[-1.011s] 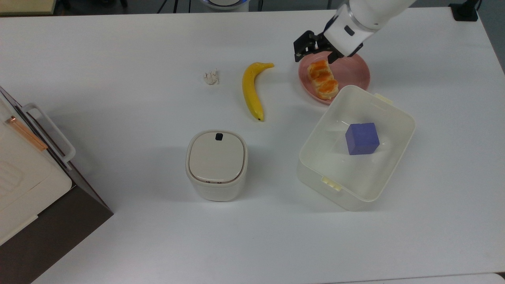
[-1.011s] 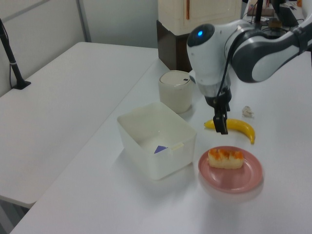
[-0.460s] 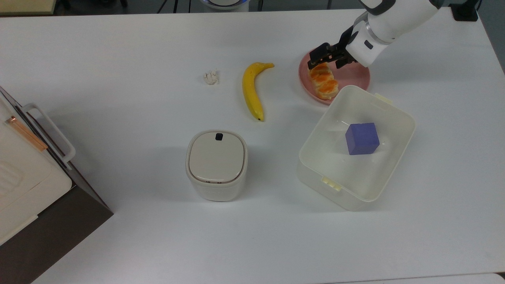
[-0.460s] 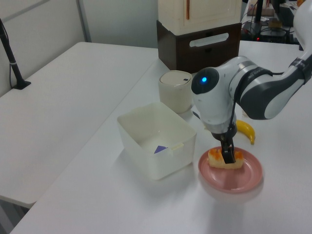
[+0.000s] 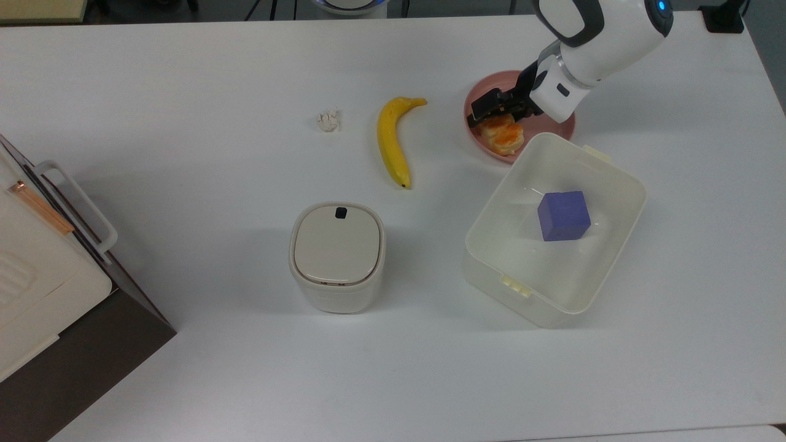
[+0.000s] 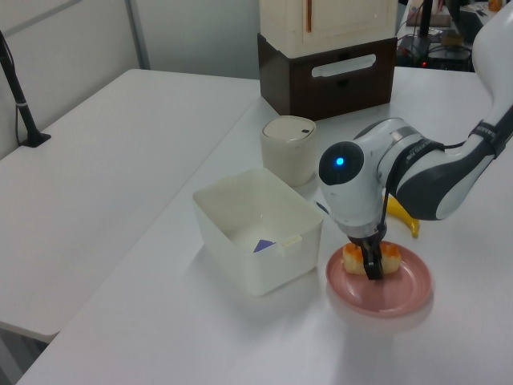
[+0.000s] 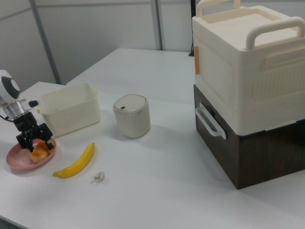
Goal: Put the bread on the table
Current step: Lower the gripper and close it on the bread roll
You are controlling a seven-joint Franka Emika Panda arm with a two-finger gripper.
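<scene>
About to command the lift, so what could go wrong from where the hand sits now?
1. The hand is still open over the middle of the glossy orange-brown bread loaf, so the loaf may tilt or slip out when lifted.
2. The round pink plate could shift with it.
3. The cream plastic bin overlaps the plate in the top view and the yellow banana lies near, so the set-down path is tight.

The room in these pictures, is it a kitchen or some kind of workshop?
Probably a robotics lab, not a kitchen: a robot arm's gripper works over bread on a plain white table, with partition walls behind.
</scene>
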